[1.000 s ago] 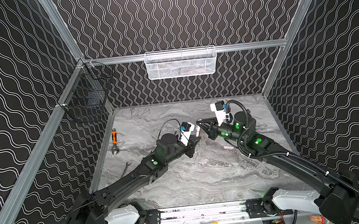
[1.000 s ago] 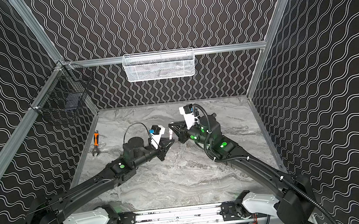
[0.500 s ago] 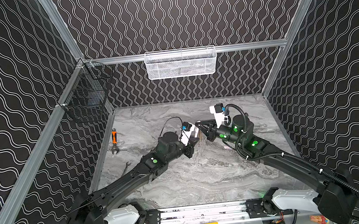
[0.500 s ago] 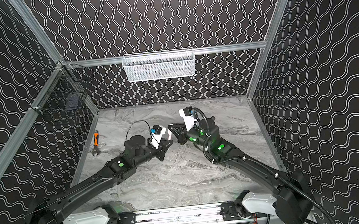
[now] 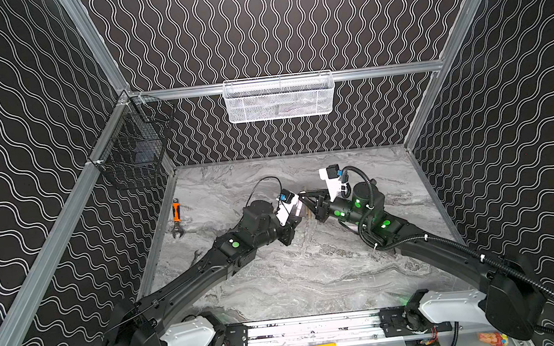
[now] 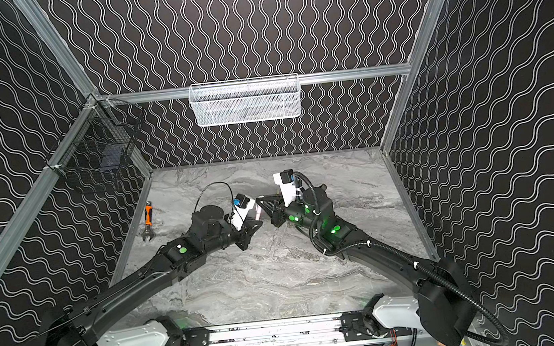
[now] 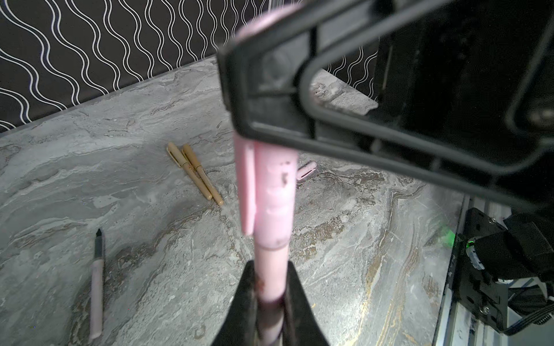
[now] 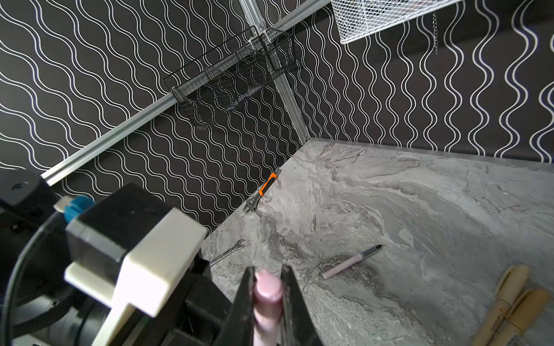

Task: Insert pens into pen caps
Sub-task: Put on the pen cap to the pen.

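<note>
My left pincer (image 7: pixel 269 299) is closed narrow on the barrel of the pink pen (image 7: pixel 271 260); the barrel runs straight out between its two fingers. My right pincer (image 8: pixel 267 269) is closed on the pink cap (image 7: pixel 274 191), gripping it near its closed end. Pen and cap lie on one line and are joined; the cap's open rim surrounds the barrel, though how deep the pen sits inside cannot be told. Both are held above the table (image 5: pixel 314 275), around mid-width.

In both top views the pincers meet tip to tip, but pen and cap are too small to read there. The left wrist view shows the joint itself and a loose pink cap (image 7: pixel 305 172) on the table. The right wrist view shows only the held cap's rounded end between my fingers; it also shows a silver spanner (image 8: pixel 226 254) and an orange-handled wrench (image 8: pixel 263 188) near the left wall. Both wrist views show an uncapped pink pen (image 7: pixel 97 287) lying alone, and two tan pens (image 7: pixel 195 173) lying side by side, touching, caps on.

The held cap is a matte pink tube with a flat clip along one side and dark scuffs. My fingers are black, tapered wedges. The uncapped pen ends in a dark pointed tip. The table is grey, veined like marble.
</note>
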Action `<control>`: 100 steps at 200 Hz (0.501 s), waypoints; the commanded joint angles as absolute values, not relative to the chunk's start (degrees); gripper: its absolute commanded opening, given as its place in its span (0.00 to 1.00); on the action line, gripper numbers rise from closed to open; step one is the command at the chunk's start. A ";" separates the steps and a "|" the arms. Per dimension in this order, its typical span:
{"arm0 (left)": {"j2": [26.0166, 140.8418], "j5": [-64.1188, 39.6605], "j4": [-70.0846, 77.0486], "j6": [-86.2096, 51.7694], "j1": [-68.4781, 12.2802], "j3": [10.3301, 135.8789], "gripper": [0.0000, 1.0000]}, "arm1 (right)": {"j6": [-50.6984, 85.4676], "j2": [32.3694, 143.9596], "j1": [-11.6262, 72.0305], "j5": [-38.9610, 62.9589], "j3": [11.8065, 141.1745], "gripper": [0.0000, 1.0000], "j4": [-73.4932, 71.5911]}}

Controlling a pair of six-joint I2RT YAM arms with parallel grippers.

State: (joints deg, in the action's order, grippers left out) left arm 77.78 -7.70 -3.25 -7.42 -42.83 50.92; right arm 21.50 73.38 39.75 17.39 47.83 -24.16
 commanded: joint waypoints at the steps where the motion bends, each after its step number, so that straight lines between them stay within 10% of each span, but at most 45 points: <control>1: 77.18 -5.32 27.93 -9.32 -42.14 52.91 0.00 | 21.69 74.35 40.59 24.44 46.42 0.00 -10.47; 63: 80.60 -10.31 30.08 -12.64 -42.75 49.43 0.00 | 20.42 71.95 40.61 22.05 50.80 0.09 -7.22; 100: 82.09 -13.08 34.36 -16.77 -43.66 43.12 0.00 | 18.62 68.68 40.52 17.31 56.66 0.36 -5.62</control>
State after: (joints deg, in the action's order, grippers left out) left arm 81.58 -11.92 17.32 -12.19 -43.53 45.32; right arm 20.08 70.13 40.12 14.39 53.71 -12.49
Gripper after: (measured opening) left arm 0.135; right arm 0.277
